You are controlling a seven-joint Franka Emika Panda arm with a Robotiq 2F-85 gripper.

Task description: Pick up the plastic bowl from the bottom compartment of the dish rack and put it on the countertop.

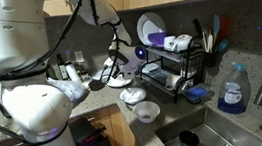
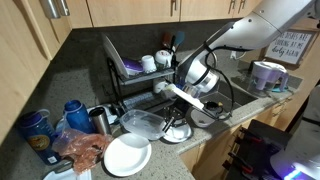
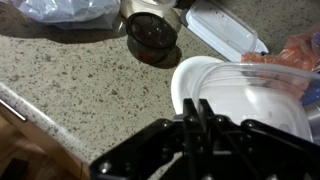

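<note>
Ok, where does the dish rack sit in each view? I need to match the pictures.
In an exterior view: the dish rack stands right of centre.
In an exterior view: it stands up and left of centre, in the counter's corner.
Wrist view: not in it.
Shared landmark: the speckled countertop shows in all three views.

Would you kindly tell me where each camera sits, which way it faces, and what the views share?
Exterior view: beside the robot's base, facing along the dark speckled stone countertop towards the black wire dish rack; the white arm fills the left.
Exterior view: across the counter, facing the dish rack; the arm enters from upper right, its tool above the countertop.
Wrist view: on the wrist, looking down at countertop and a white round dish; the black tool shows at the bottom.
Shared: both exterior views show dish rack and arm.
</note>
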